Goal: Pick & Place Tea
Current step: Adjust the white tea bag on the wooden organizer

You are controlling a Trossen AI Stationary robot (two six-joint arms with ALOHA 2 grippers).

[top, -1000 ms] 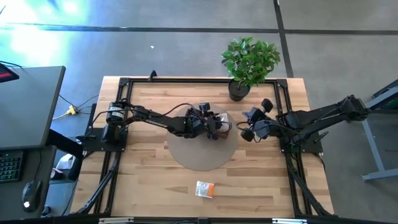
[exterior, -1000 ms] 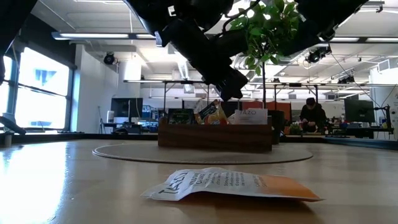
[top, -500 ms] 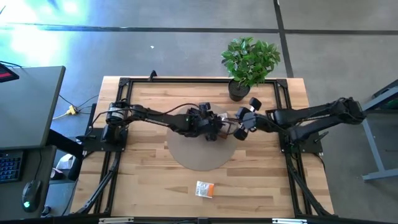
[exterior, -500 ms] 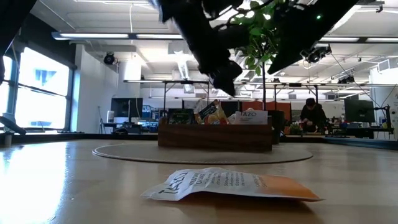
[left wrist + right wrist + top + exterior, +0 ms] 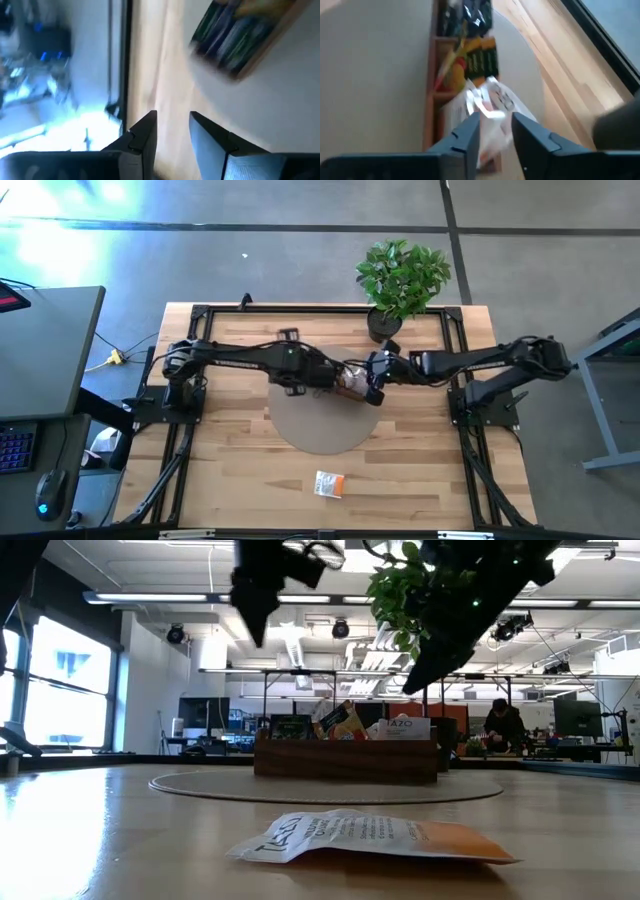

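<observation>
The wooden tray (image 5: pixel 350 383) stands on the far part of a round grey mat (image 5: pixel 325 425). It holds dark tea sachets (image 5: pixel 470 17), yellow-orange ones (image 5: pixel 454 70) and white-and-orange ones (image 5: pixel 492 107), each kind in its own compartment. My right gripper (image 5: pixel 496 122) hovers open over the tray's right end (image 5: pixel 368 379), with a white-and-orange sachet showing in the gap. My left gripper (image 5: pixel 172 122) is open with nothing between its fingers, just left of the tray (image 5: pixel 322 374). One more white-and-orange sachet (image 5: pixel 329 484) lies flat on the table near the front edge (image 5: pixel 370 837). My right gripper's open fingers (image 5: pixel 470 131) are still a little above the white-and-orange sachet's upper edge (image 5: pixel 490 114), coming from above and from the right. The sachet's lower part lies in the tray's end compartment. The fingers do not touch it yet.
A potted plant (image 5: pixel 402 278) stands at the table's far edge, close behind the right arm. A black frame (image 5: pixel 200 315) runs along the table's sides. Bare wood lies left and right of the mat, and around the loose sachet at the front.
My right gripper has gone toward the table's left edge, from beside the mat to above the tray's right end. My left gripper has drawn back from over the tray toward the left edge and risen.
</observation>
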